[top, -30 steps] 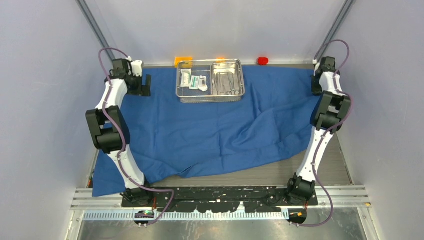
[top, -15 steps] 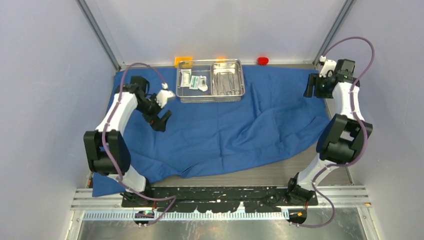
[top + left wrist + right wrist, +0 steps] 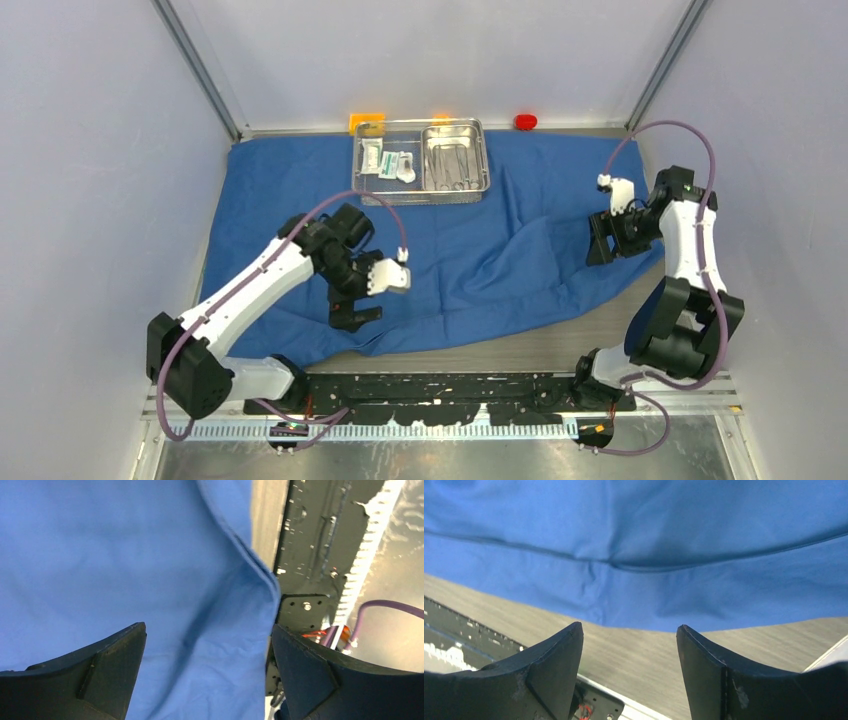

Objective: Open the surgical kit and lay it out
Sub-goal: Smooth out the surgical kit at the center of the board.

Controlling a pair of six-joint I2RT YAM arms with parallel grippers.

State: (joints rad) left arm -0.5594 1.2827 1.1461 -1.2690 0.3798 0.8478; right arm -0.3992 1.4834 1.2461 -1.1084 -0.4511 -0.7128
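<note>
Two arms hover over an unwrapping job that looks only part done. At left, the left arm [image 3: 265, 280] reaches over the near hem of the blue cloth wrap [image 3: 480, 250], the left jaws wide and empty above a fold. The wrap covers most of the counter [image 3: 600, 335], but its near half lies rumpled and appears to need smoothing. At far centre, the wire-mesh basket [image 3: 420, 201] sits on the cloth. The white packets [image 3: 385, 160] are in its left half, and the steel tray [image 3: 486, 160] with the slim instruments [image 3: 452, 165] is in its right. None of the contents seems to be laid out yet. At right, the right arm [image 3: 690, 235] hangs over the wrap's edge, the right jaws wide, holding nothing.
</note>
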